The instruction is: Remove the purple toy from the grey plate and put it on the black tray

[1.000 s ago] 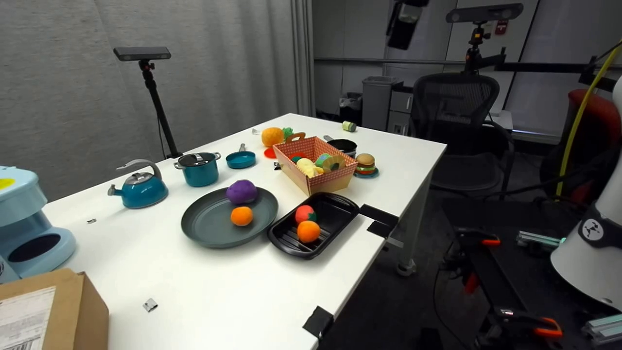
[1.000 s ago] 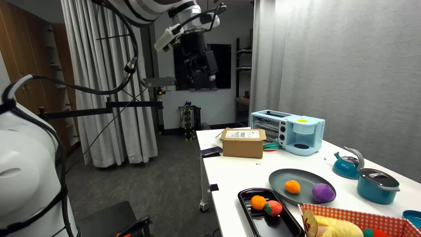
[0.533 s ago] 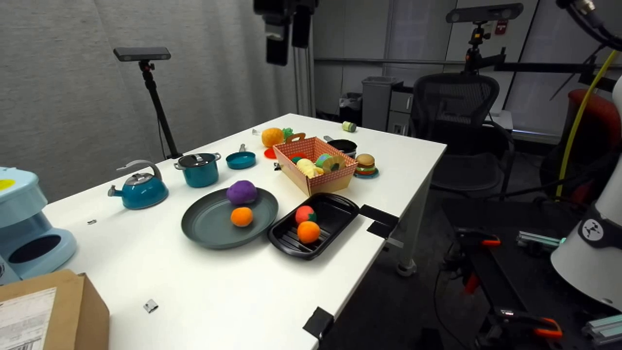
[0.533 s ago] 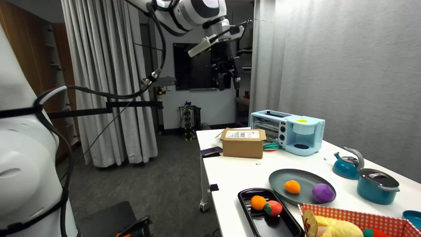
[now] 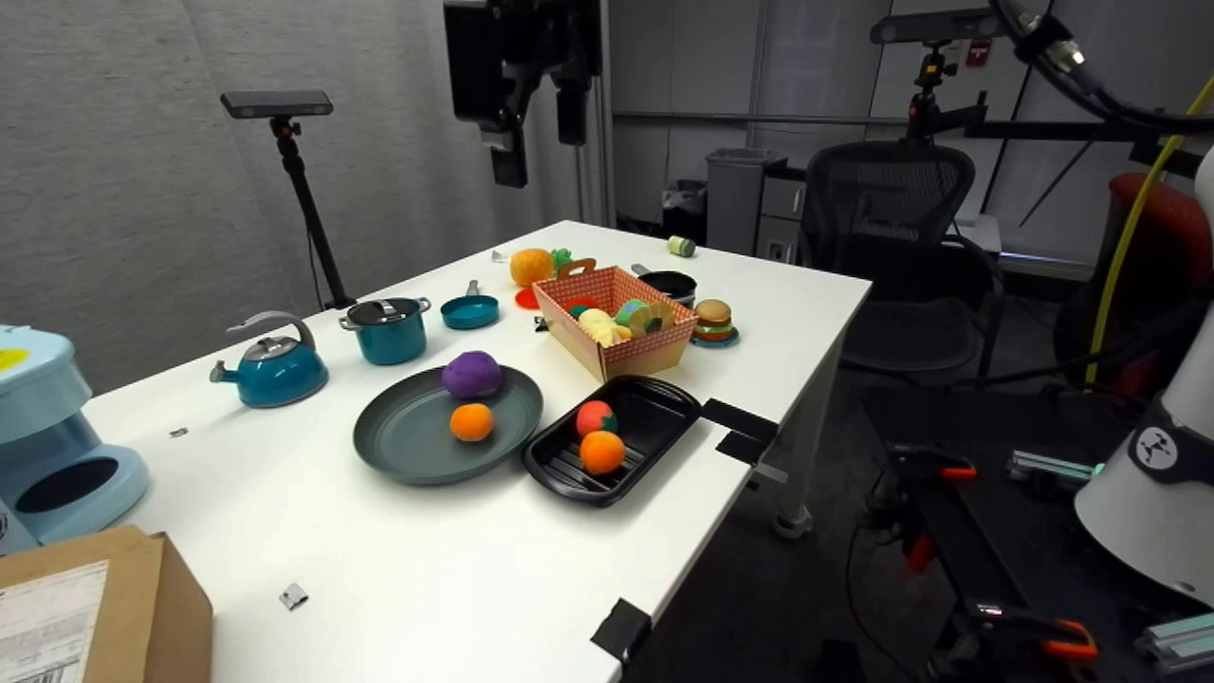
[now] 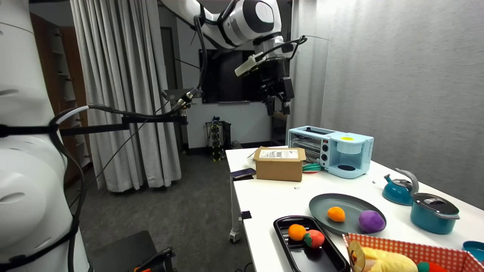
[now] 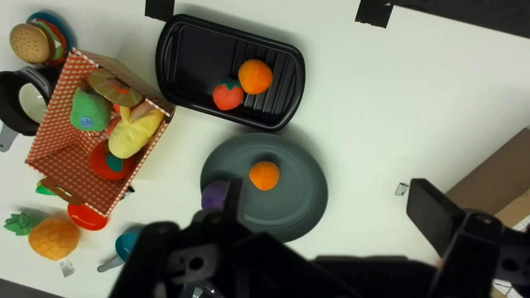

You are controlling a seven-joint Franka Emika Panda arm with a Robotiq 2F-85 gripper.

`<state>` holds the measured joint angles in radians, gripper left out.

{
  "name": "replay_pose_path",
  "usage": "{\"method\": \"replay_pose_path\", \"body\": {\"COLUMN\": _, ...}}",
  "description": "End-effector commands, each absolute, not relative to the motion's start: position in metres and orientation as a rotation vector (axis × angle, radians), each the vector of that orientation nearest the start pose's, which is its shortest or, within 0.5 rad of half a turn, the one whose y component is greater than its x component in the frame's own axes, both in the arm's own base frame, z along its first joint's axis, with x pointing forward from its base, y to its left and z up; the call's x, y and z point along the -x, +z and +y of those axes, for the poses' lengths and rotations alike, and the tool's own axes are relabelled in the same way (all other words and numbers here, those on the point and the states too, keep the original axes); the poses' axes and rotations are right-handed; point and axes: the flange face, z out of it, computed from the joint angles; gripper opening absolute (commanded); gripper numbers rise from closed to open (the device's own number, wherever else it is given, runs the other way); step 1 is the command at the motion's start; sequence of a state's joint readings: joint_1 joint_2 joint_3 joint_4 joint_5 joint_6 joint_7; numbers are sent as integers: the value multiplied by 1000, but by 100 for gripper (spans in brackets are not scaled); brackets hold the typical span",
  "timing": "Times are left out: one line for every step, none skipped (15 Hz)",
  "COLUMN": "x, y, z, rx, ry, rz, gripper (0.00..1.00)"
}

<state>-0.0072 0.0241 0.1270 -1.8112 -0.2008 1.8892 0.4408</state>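
Along the edge of the bench (image 5: pixel 398 569) farthest from me: a teal kettle (image 5: pixel 282 372), lidded pot (image 5: pixel 394 339) and small pan (image 5: pixel 469 311). Toward the corner beyond: a toy pineapple (image 5: pixel 531 268). Near the short edge facing the grey bin (image 5: pixel 735 194): a pale green cylinder (image 5: pixel 680 247), on its side. Inward from that edge, I look down on a checked basket (image 5: pixel 650 357) holding a yellow toy (image 7: pixel 130 136) and a green toy (image 7: pixel 92 111), among others; just beside it, a black saucepan (image 5: pixel 668 284) and a toy burger (image 5: pixel 713 318) on a teal saucer (image 5: pixel 715 343). Opposite end: a cardboard box (image 6: pixel 280 170) near the corner on my side, a phone (image 6: pixel 243 173) at my long edge, a pale-blue appliance (image 6: pixel 331 151) toward the far corner.
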Motion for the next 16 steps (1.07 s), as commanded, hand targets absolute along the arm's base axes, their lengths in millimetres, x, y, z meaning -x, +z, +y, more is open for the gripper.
{"method": "replay_pose_path", "body": {"x": -588, "y": 499, "z": 48, "rx": 3294, "ry": -110, "rz": 518, "gripper": 100}}
{"method": "replay_pose_path", "body": {"x": -592, "y": 488, "z": 46, "rx": 3292, "ry": -86, "rz": 525, "gripper": 100}}
{"method": "replay_pose_path", "body": {"x": -598, "y": 474, "z": 45, "rx": 3289, "ry": -62, "rz": 530, "gripper": 100}}
{"method": "replay_pose_path", "body": {"x": -603, "y": 460, "z": 44, "rx": 3285, "ry": -40, "rz": 532, "gripper": 100}}
{"method": "replay_pose_path", "body": {"x": -609, "y": 446, "z": 42, "rx": 3283, "ry": -25, "rz": 537, "gripper": 100}}
{"method": "replay_pose_path", "body": {"x": -614, "y": 431, "z": 41, "rx": 3283, "ry": -9, "rz": 540, "gripper": 100}}
{"method": "replay_pose_path", "body": {"x": -620, "y": 416, "z": 38, "rx": 3281, "ry": 7, "rz": 535, "gripper": 100}}
{"method": "replay_pose_path", "body": {"x": -625, "y": 404, "z": 36, "rx": 3284, "ry": 18, "rz": 530, "gripper": 100}}
{"method": "replay_pose_path", "body": {"x": -629, "y": 391, "z": 32, "rx": 3286, "ry": 30, "rz": 527, "gripper": 100}}
{"method": "replay_pose_path", "body": {"x": -633, "y": 379, "z": 28, "rx": 3289, "ry": 37, "rz": 528, "gripper": 100}}
{"method": "replay_pose_path", "body": {"x": -637, "y": 367, "z": 23, "rx": 3294, "ry": 39, "rz": 529, "gripper": 100}}
{"method": "replay_pose_path", "body": {"x": -641, "y": 358, "z": 19, "rx": 3299, "ry": 41, "rz": 534, "gripper": 100}}
{"method": "replay_pose_path", "body": {"x": -645, "y": 348, "z": 13, "rx": 3308, "ry": 30, "rz": 541, "gripper": 100}}
{"method": "replay_pose_path", "body": {"x": -650, "y": 340, "z": 8, "rx": 3313, "ry": 21, "rz": 549, "gripper": 100}}
{"method": "replay_pose_path", "body": {"x": -655, "y": 332, "z": 1, "rx": 3315, "ry": 9, "rz": 560, "gripper": 100}}
{"method": "replay_pose_path", "body": {"x": -660, "y": 325, "z": -4, "rx": 3322, "ry": -8, "rz": 567, "gripper": 100}}
